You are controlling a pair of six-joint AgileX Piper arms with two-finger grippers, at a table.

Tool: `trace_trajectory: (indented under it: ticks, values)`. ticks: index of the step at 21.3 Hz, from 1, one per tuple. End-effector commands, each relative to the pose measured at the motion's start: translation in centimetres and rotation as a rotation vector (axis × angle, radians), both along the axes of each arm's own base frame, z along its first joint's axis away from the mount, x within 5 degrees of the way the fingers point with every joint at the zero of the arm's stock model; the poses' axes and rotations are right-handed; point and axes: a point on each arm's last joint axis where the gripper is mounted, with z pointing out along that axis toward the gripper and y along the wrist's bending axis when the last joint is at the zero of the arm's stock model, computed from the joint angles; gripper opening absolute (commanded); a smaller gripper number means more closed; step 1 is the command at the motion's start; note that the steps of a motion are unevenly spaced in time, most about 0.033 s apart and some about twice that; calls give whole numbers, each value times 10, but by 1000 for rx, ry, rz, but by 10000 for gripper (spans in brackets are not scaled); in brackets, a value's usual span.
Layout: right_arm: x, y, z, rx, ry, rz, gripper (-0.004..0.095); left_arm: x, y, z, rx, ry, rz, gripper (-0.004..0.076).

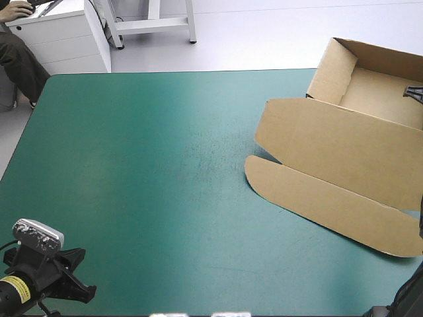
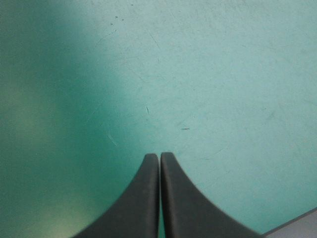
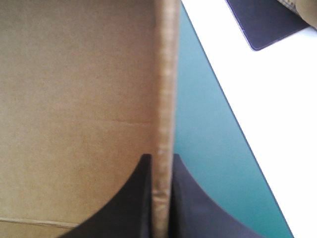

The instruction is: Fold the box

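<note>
The box point(image 1: 344, 148) is sitting at the table's point(image 1: 39, 198) far right corner as an open tray, its lid point(image 1: 330, 201) lying flat toward the near side; the right gripper point(image 3: 159, 157) is pinching one upright wall point(image 3: 166, 74) of the tray, its black fingers all but closed with the board's edge sandwiched between them; the left gripper point(image 2: 159, 156) is hanging over the bare teal-green cover point(image 2: 223, 89) by the near left corner, fingers pressed together and carrying nothing, well apart from the box; the step in hand is probably the setting of that wall, so the pinch should be sitting square on the board and travelling along the crease rather than twisting it, since a skewed pull is likely to be buckling the sheet; with nothing pinning the floor or lid, the light tray is liable to be sliding toward the nearby table edge, so bringing the idle left arm across to press the lid down is looking wise
</note>
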Motion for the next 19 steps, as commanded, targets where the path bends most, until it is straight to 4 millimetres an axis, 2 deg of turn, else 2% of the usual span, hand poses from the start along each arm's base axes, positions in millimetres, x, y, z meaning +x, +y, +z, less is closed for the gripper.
trace_trajectory:
  ticks: [1, 3, 6, 7, 8, 10, 12, 15, 16, 17, 19]
  values:
    - [-8, -23, 17, -34, -93, -48, -17, 4, -3, 10, -41, -62, -3, -10]
    - [-7, -31, 7, -17, -69, -59, -3, 4, -2, 10, -35, -66, 0, -10]
    - [-7, -40, -3, -5, -41, -41, 69, 5, -1, 11, -19, -76, 8, -10]
    - [-8, -44, -5, -8, -39, -48, 162, 5, 0, 11, -9, -80, 12, -10]
    - [-9, -47, -6, -11, -38, -55, 211, 5, 0, 11, -9, -80, 12, -10]
    - [-13, -51, -6, -9, -25, -66, 509, 5, 0, 11, -9, -80, 12, -10]
    - [-15, -54, 1, -31, -37, -116, 740, 5, 0, 10, -15, -77, 10, -10]
    - [-25, -49, 29, -72, -96, -118, 759, 5, 0, 10, -15, -76, 9, -10]
    - [-36, -40, 51, -71, -142, -114, 731, 5, 0, 10, -14, -77, 10, -10]
    - [-43, -34, 60, -56, -152, -109, 703, 5, 0, 10, -14, -77, 10, -10]
    - [-64, -6, 93, 44, -219, -19, 530, 5, 0, 10, -12, -78, 11, -10]
